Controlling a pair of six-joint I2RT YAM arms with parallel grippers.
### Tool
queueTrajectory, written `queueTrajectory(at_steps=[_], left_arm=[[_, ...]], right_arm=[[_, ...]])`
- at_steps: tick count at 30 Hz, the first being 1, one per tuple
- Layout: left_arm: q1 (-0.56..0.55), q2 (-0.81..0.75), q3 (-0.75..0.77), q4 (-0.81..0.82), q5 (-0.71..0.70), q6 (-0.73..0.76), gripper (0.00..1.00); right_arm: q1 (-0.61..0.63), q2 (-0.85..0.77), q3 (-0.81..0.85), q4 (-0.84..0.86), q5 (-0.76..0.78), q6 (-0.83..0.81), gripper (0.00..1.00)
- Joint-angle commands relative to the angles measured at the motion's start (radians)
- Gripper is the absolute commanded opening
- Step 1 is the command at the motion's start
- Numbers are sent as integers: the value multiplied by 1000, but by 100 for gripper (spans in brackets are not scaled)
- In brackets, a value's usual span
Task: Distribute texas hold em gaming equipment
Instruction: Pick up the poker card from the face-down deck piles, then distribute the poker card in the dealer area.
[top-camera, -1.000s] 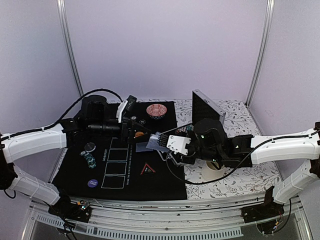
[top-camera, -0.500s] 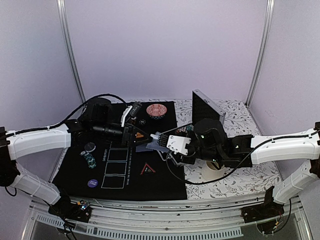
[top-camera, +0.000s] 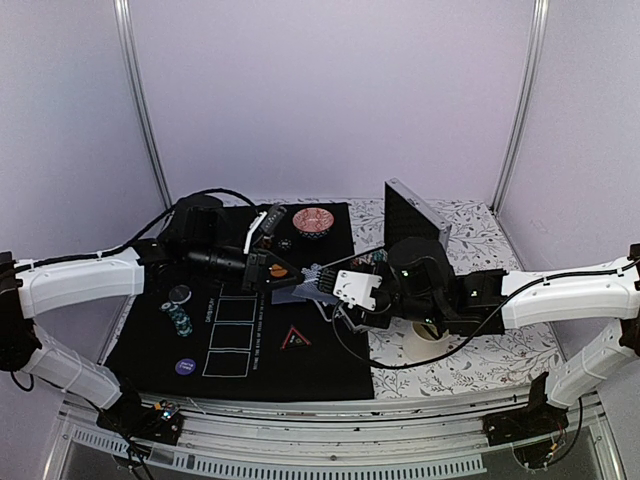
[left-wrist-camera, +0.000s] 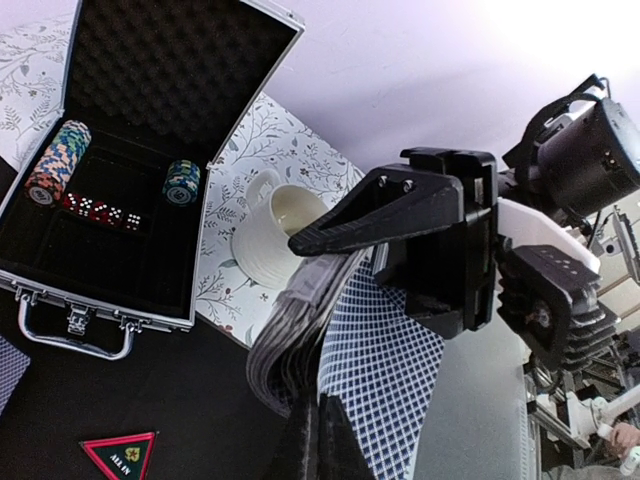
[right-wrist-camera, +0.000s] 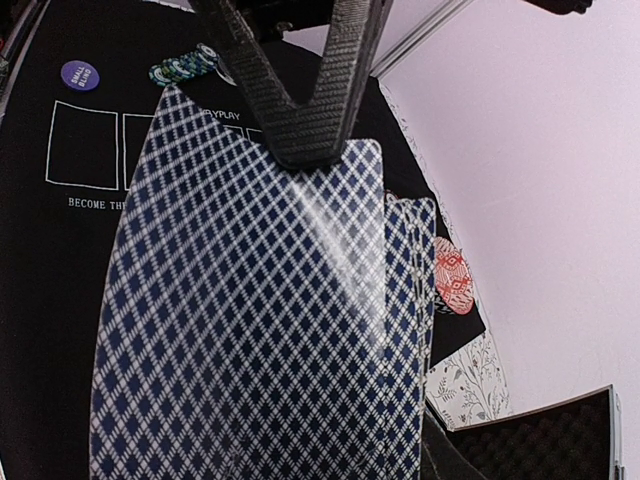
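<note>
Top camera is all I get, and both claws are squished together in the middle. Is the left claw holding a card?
Observer: Yes. The right wrist view shows the left claw pinched shut on the far edge of the top card, the one lying on the deck that the right claw grips.
Operator: Cool! What's inside the case? I only see the inside of its lid.
Observer: The left wrist view looks into the open case. It holds two chip stacks and a row of red dice.
</note>
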Motion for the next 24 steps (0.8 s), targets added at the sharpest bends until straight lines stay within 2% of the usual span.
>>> queueTrajectory(at_steps=[1, 7, 10, 17, 21, 24], left_arm=[[9, -3, -6, 24, 29, -4, 0], [33, -44, -17, 27, 20, -10, 0], [78, -86, -44, 49, -3, -31, 0], [200, -180, -115, 130, 38, -115, 0], [329, -216, -119, 62, -9, -116, 0], [473, -205, -93, -78, -178, -101, 0]], right_arm=[[5, -16, 2, 38, 9, 5, 42], [-1, -26, -17, 44, 15, 1, 42], [-11, -25, -24, 47, 15, 9, 42], [-32, -15, -34, 52, 13, 24, 41], [-34, -17, -34, 50, 9, 26, 41], [-33, -21, -33, 50, 4, 26, 41]])
